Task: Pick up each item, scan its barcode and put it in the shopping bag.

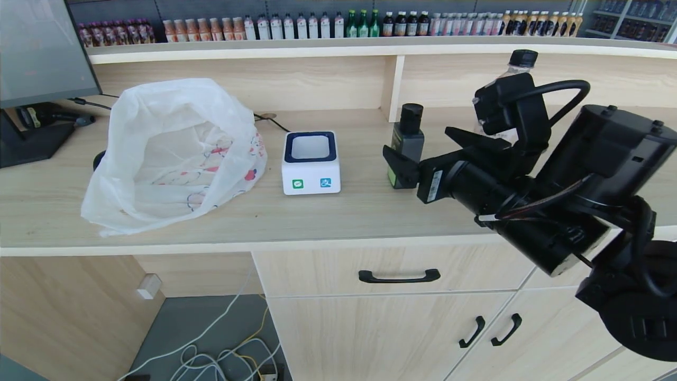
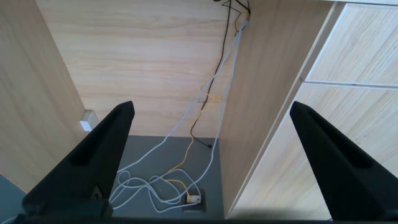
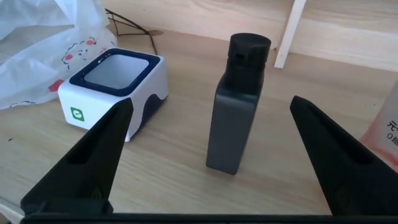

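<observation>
A dark grey bottle (image 1: pixel 408 138) stood upright, cap up, on the counter (image 1: pixel 344 217), just right of the white scanner (image 1: pixel 310 162). The right gripper (image 1: pixel 423 151) was still short of it, jaws open and not touching. Far left, the shopping bag (image 1: pixel 174 153) gaped open, its contents unclear. A clear bottle (image 1: pixel 521 63) stood behind the arm, mostly hidden. The left gripper (image 2: pixel 211 112) hung below the counter, jaws open.
</observation>
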Robot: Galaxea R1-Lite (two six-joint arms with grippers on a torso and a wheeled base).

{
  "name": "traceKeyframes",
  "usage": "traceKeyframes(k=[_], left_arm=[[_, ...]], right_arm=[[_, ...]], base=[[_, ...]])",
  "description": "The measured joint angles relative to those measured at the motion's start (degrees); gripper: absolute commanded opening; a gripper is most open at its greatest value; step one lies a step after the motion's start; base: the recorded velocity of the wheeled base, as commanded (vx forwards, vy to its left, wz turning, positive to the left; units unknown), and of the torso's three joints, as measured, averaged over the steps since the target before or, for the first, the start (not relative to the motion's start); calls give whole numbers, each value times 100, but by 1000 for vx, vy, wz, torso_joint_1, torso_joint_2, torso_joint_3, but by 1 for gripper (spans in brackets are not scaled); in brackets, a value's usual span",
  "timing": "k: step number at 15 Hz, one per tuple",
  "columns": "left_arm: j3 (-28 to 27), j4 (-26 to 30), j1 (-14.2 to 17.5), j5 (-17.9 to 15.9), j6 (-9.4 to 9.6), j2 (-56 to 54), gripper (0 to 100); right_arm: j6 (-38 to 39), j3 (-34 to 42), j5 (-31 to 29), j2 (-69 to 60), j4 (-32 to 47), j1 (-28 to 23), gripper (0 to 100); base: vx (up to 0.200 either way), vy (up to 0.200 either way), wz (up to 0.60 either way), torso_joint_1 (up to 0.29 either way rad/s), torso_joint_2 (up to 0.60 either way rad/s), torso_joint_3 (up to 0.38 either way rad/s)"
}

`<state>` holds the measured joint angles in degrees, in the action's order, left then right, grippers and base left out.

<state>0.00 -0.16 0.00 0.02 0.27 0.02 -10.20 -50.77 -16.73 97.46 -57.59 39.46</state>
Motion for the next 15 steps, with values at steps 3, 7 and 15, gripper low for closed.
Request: traceKeyframes(k=[3, 7, 15], left_arm=[[0, 0, 0, 0, -2, 0, 100], [0, 0, 0, 0, 0, 0, 100], [0, 0, 0, 0, -2, 0, 100]], right_arm=[[110, -176, -185, 193, -13, -5, 100], [129, -562, -380, 551, -13, -22, 100], [391, -1150, -845, 1147, -20, -168, 100]], base=[[0, 0, 0, 0, 0, 0], [0, 0, 0, 0, 0, 0], [0, 0, 0, 0, 0, 0]])
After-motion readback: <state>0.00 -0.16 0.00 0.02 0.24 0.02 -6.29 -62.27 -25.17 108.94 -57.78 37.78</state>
